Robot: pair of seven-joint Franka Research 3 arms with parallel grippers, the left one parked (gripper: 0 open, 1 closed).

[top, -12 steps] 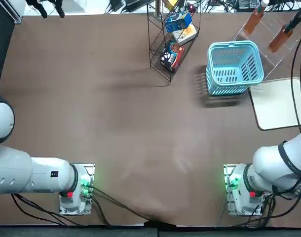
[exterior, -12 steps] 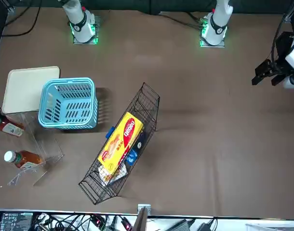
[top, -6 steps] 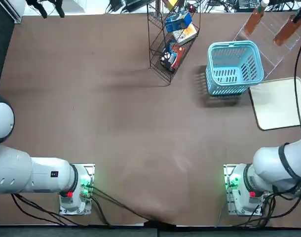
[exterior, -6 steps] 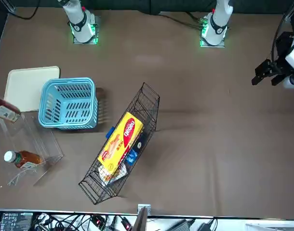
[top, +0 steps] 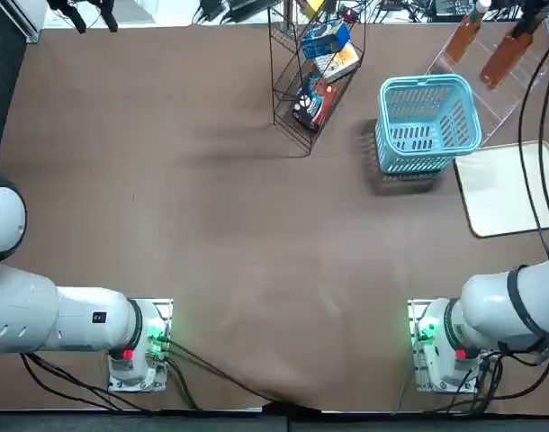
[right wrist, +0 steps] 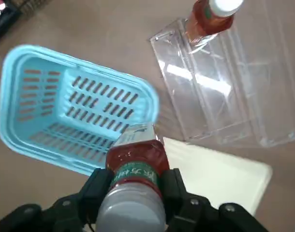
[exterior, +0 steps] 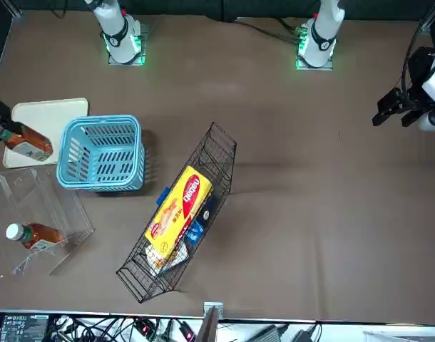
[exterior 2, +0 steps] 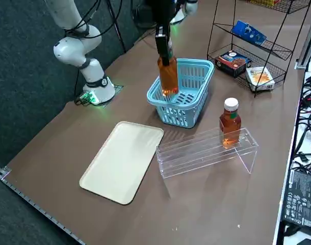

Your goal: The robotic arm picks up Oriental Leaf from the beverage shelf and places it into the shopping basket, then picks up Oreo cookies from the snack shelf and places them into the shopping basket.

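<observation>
Carry-to-basket step: right gripper (right wrist: 137, 186) clamped on held tea bottle (right wrist: 138, 162) by its cap end, bottle aloft near basket (right wrist: 72, 67), apparently not over it yet; next, shift over the opening, lower, release; Oreos after, rack (exterior 2: 270, 46).

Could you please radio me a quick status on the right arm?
Right gripper: jaws shut on tea bottle, held up near basket. Second bottle on clear stand. Nothing seen blocking.
</observation>
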